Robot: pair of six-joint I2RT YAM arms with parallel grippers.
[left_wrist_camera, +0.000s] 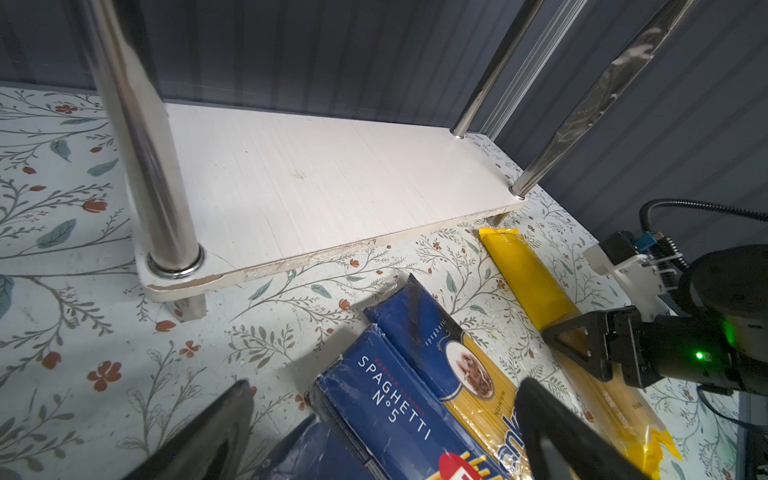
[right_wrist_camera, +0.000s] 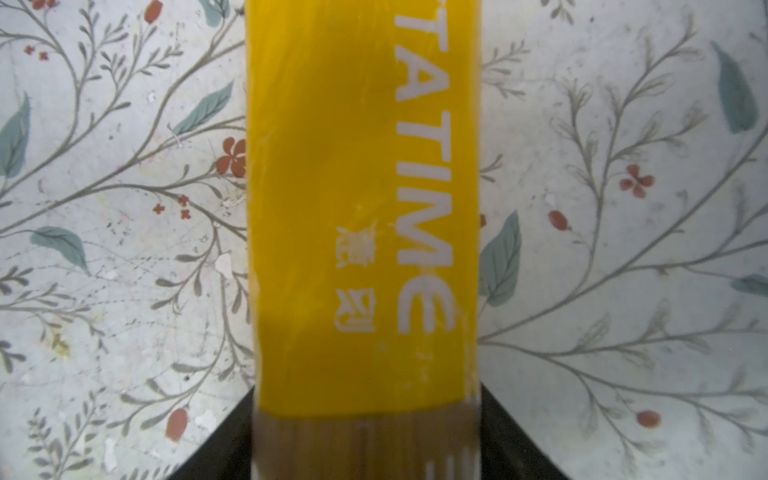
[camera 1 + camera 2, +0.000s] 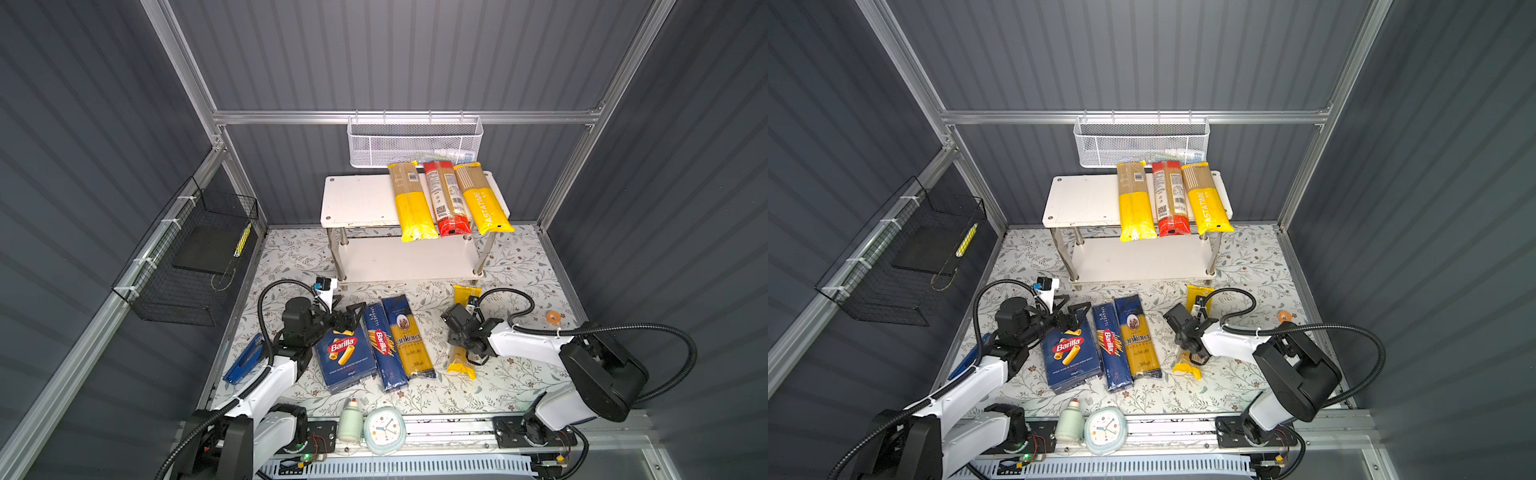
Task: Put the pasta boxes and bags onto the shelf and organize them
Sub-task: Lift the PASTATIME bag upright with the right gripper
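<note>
Both top views: we count three bags across the shelf (image 3: 357, 199) top board: one yellow bag (image 3: 413, 208), one red bag (image 3: 446, 199), one "PASTATIME" bag (image 3: 484, 203). On the table (image 3: 519, 266) lie two Barilla boxes, the wide box (image 3: 345, 361) and the narrow box (image 3: 382, 349), one "ankara" bag (image 3: 409, 338) and one loose yellow bag (image 3: 459, 365).

Left wrist view: the left gripper (image 1: 386, 384) is spread wide and empty, above "SPAGHETTI N°5".

Right wrist view: the right gripper (image 2: 365, 390) straddles the loose yellow bag, lettered "TATIME". We cannot tell whether it clamps.
</note>
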